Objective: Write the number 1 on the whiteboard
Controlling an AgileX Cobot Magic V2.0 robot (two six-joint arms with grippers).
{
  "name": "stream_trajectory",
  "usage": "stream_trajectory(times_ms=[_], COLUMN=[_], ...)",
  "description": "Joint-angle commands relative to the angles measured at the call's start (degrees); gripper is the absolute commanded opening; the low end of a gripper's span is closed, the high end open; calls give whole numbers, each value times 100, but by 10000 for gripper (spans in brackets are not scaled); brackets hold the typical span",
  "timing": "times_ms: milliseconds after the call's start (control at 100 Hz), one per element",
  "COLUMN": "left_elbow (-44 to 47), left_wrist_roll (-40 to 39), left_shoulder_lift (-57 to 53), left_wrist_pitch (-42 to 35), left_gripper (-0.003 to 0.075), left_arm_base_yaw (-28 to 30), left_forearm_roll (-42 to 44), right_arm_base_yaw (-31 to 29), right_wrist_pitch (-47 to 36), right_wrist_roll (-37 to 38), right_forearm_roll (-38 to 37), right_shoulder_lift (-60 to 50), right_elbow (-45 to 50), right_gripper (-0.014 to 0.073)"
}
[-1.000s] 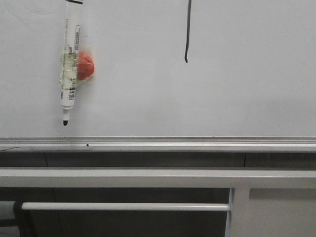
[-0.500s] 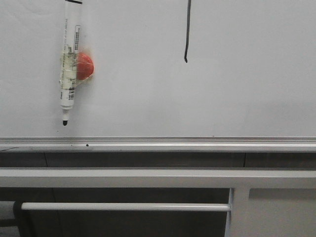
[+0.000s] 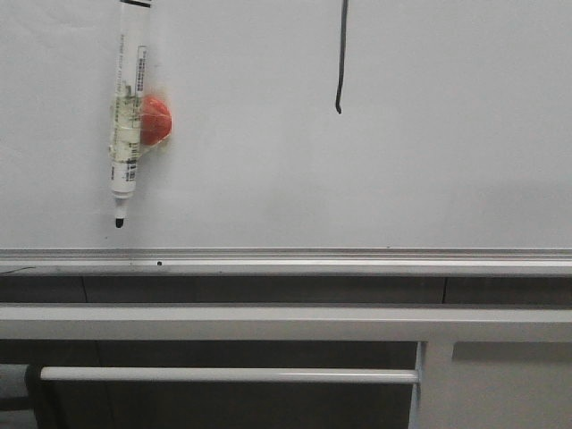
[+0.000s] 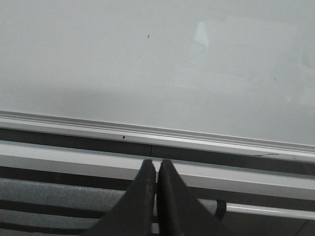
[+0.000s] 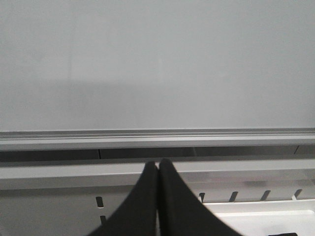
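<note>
Running near-vertical on whiteboard: number 1, hook lowermost.

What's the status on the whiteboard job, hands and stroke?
Left hand shut, empty; right hand shut, empty. Number 1 already on whiteboard. Marker hangs on board, tip down; nothing blocking.

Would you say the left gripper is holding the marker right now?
No; the left gripper is shut and empty, while the marker hangs on the whiteboard.

Right gripper pinched closed below the whiteboard
Black fingertips touched; behind them ran the silver ledge.
</note>
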Motion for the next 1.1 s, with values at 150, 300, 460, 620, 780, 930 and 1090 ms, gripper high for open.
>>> stream_trajectory(times_ms=[150, 300, 460, 620, 780, 930, 1090], left_elbow=[37, 37, 37, 37, 37, 37, 37], left_wrist_roll=[-54, -54, -54, -54, -54, -54, -54], left_shoulder_lift=[-135, -135, -135, -135, -135, -135, -135], left_wrist_pitch=[-361, -361, -361, -361, -361, -361, -361], left_gripper=[-20, -20, -20, -20, -20, -20, -20], left_arm_base_yaw=[19, 19, 19, 19, 19, 19, 19], left_forearm_roll=[-52, -52, -52, -52, -52, -52, -52], right_arm_base_yaw=[-41, -41, -17, -17, -17, -17, -17], right_wrist_pitch=[-109, -105, -44, -44, -44, -44, -44], right_wrist_roll=[-794, -794, -794, -794, -794, -794, -794], right_forearm_roll=[625, 625, 625, 625, 625, 625, 625], right_shoulder_lift=[-100, -100, -100, -100, -100, -100, -100], right_elbow=[156, 156, 156, 156, 156, 156, 156], right_gripper=[-63, -63, -64, -63, -64, -64, -63])
